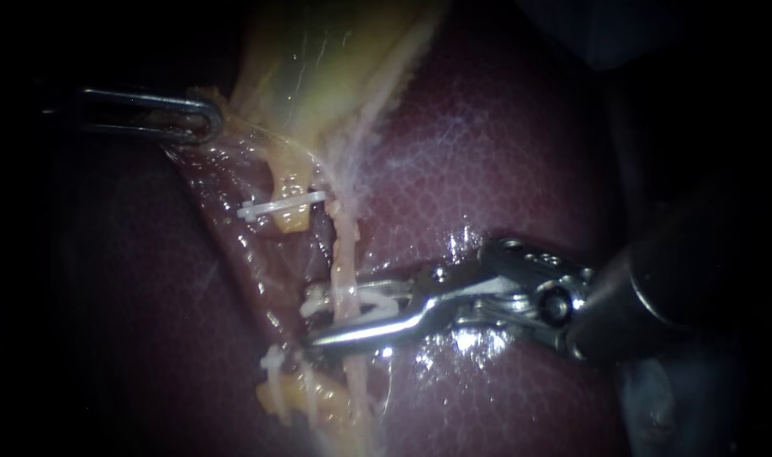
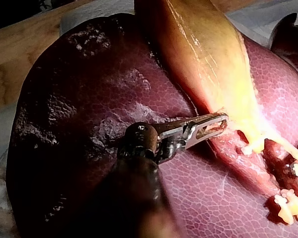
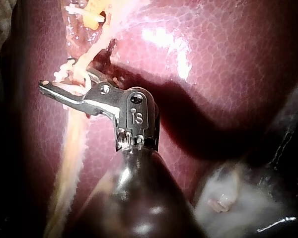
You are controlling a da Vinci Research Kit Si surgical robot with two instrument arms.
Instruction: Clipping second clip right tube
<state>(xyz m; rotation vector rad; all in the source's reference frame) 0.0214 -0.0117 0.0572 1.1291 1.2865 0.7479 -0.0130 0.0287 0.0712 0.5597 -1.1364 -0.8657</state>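
Observation:
The right tube (image 1: 345,245) is a pale strand running down over the liver (image 1: 504,144). My right instrument (image 1: 310,320) reaches in from the right; its jaws straddle this tube and hold a white clip (image 1: 356,300) around it. In the right wrist view the same jaws (image 3: 52,85) sit across the pale tube (image 3: 74,144). My left instrument (image 1: 206,118) is at the upper left, shut on the edge of the yellowish gallbladder (image 1: 318,59). The left wrist view shows its jaws (image 2: 216,124) pinching the gallbladder (image 2: 203,54).
A white clip (image 1: 280,206) sits across the yellow left tube above the right instrument. Another white clip (image 1: 272,362) lies lower down by yellow tissue. Dark red liver (image 2: 89,99) surrounds the site, and wet glare lies beside the right instrument's shaft.

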